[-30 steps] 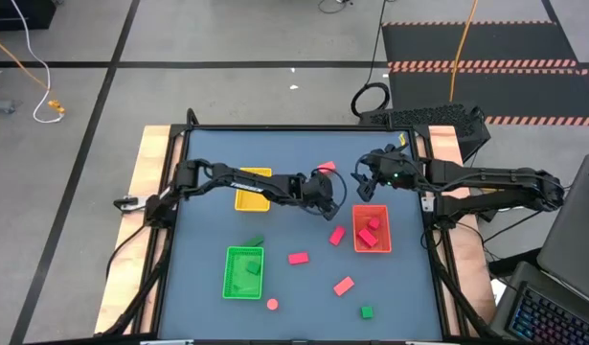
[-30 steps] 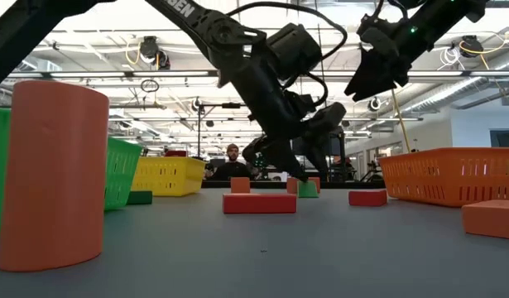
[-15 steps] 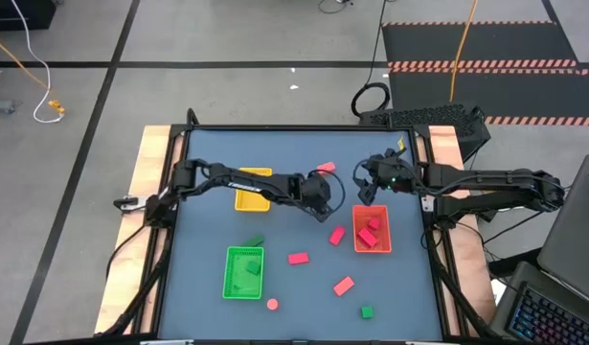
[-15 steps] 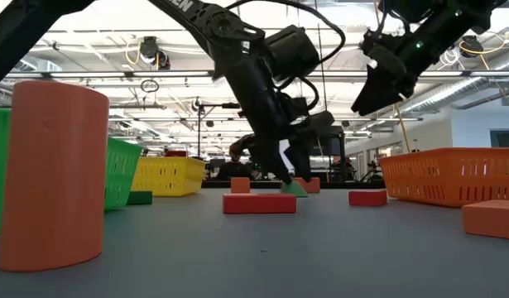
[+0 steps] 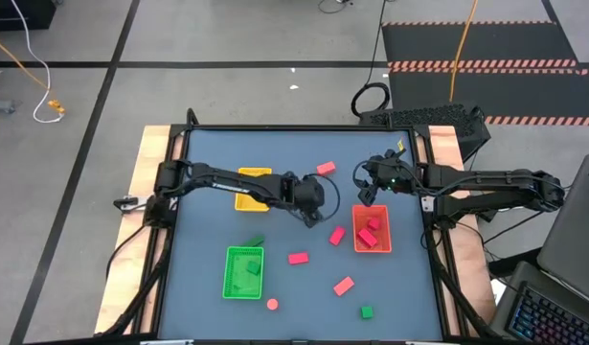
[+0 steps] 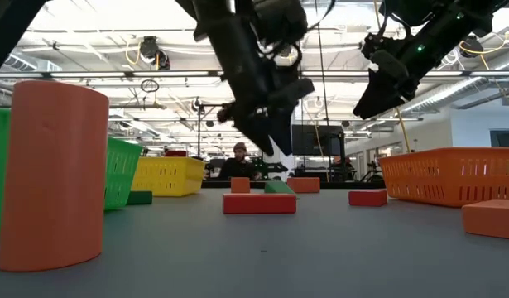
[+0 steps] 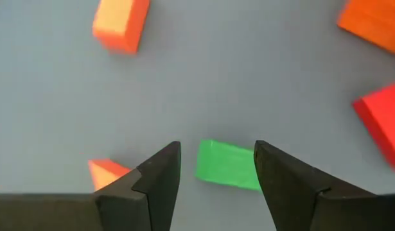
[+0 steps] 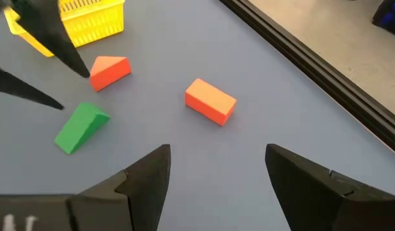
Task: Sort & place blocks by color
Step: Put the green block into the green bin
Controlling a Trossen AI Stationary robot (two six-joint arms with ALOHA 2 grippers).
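Two open grippers, nothing held: left gripper (image 7: 216, 176) hanging above green wedge (image 7: 228, 165) mid-table, right gripper (image 8: 216, 173) waiting near red tray (image 5: 382, 227); could nudge neighbouring orange triangle (image 7: 107, 173) if lowered off-centre

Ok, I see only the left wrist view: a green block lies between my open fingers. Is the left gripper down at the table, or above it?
Observer: Above it. The low view shows the left gripper raised over the green block, which lies on the table.
Operator: Where is the green tray?
Observer: In the high view the green tray sits lower in the picture than that gripper, toward the left arm's side.
Operator: And the other arm?
Observer: The right gripper hovers open and empty at the red tray.
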